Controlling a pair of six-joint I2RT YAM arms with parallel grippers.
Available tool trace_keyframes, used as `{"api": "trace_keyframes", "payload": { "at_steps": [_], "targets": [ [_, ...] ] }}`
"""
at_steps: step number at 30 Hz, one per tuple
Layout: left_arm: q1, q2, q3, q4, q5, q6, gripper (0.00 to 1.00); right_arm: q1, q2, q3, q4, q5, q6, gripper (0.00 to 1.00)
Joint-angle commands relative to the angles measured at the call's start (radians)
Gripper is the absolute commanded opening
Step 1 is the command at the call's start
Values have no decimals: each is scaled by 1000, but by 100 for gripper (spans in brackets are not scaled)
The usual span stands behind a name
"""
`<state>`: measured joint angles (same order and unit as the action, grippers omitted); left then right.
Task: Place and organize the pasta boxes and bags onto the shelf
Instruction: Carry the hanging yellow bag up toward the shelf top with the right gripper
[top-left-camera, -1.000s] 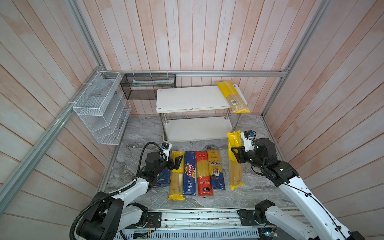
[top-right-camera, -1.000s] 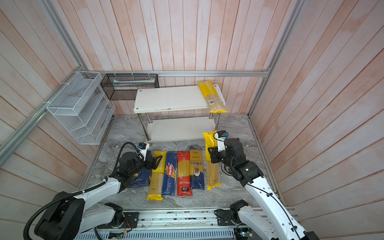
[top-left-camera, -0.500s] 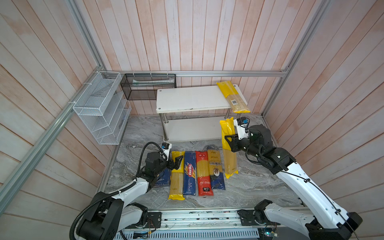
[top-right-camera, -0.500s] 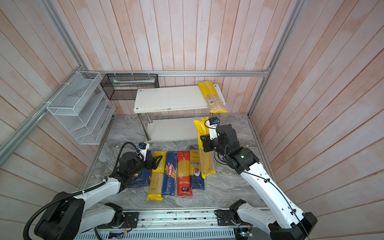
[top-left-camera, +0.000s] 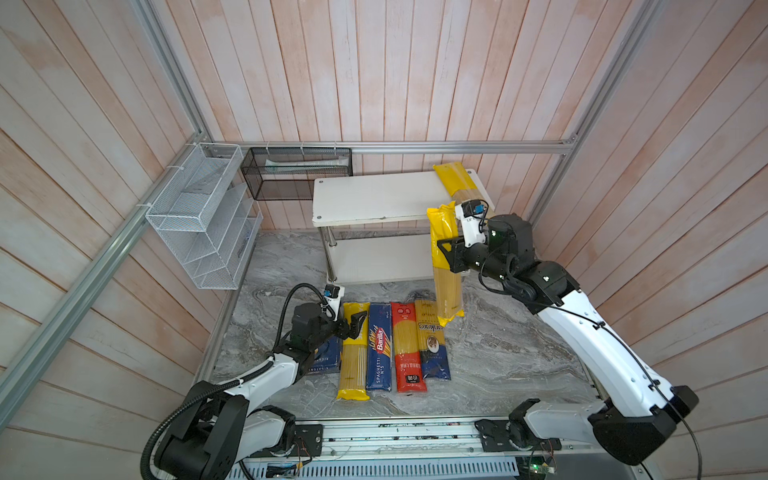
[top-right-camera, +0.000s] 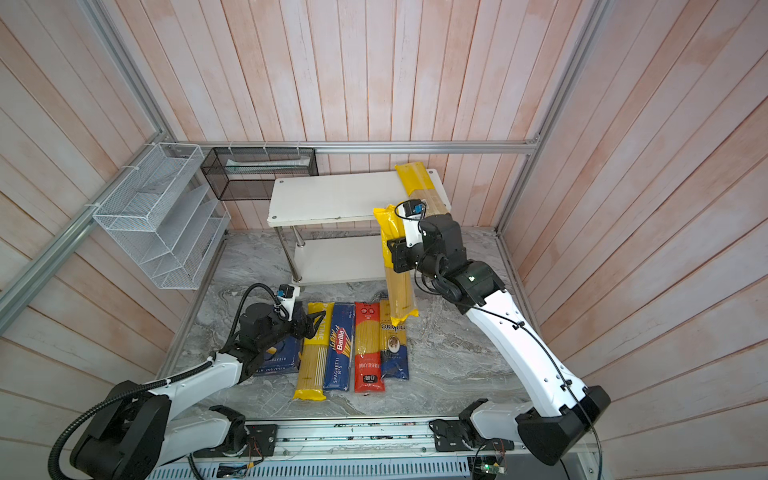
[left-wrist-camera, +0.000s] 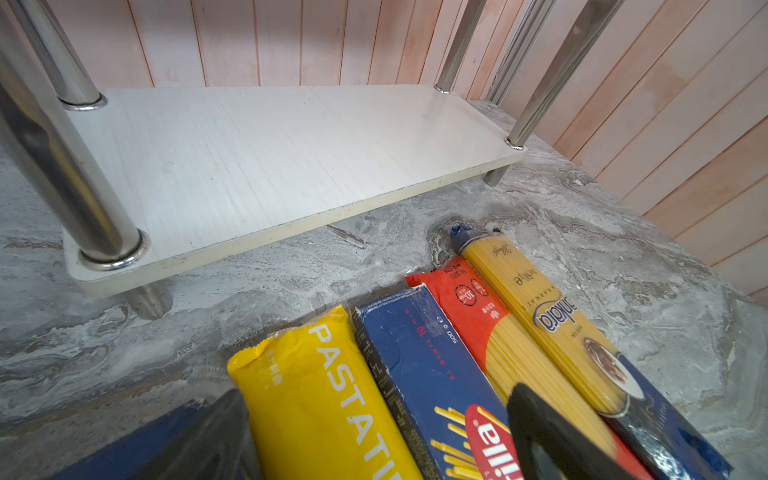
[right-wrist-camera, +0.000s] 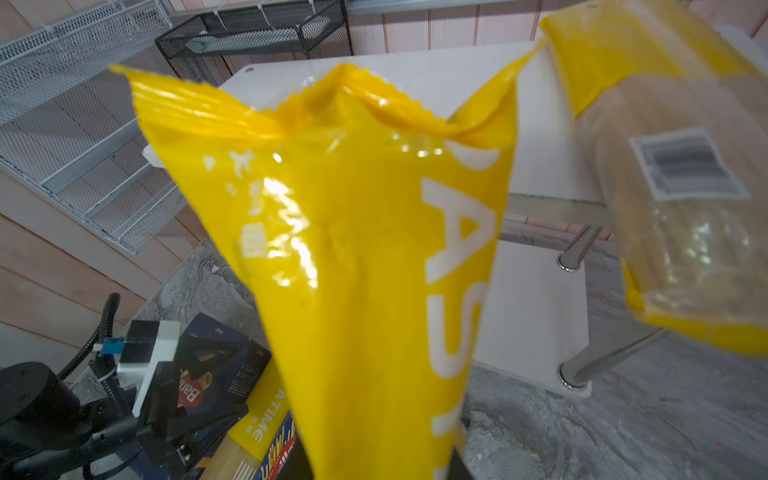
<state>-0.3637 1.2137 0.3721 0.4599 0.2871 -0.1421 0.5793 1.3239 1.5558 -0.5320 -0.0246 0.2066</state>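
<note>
Overall, marbled tabletop (top-left-camera: 519, 353), pink plank walls (top-left-camera: 374, 83)

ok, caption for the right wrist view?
Yellow spaghetti bag held upright before the white shelf; another yellow bag lies on its top board.

The marbled tabletop (top-left-camera: 498, 353) bears the shelf (top-left-camera: 374, 199), whose top board carries a yellow-ended bag (top-left-camera: 459, 183) at its right end. In front, side by side on the marble, lie a wide Barilla box (top-left-camera: 328, 361), seemingly flat though mostly hidden, a second yellow bag (top-left-camera: 353, 357), a narrow Barilla box (top-left-camera: 379, 349), a red-ended bag (top-left-camera: 408, 353) and a beige-and-navy bag (top-left-camera: 432, 345).
</note>
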Motion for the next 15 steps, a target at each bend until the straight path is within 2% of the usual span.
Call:
{"api": "trace_keyframes", "payload": {
  "at_steps": [1,10,15],
  "targets": [
    [-7,-15,17,5,-4,19,100,2,27,162,83,27,-49,3],
    [-9,-28,8,11,-5,16,100,-57,253,541,-11,27,-128,3],
    [-10,-19,13,7,-8,19,100,-137,362,687,-31,-28,-110,3]
  ]
}}
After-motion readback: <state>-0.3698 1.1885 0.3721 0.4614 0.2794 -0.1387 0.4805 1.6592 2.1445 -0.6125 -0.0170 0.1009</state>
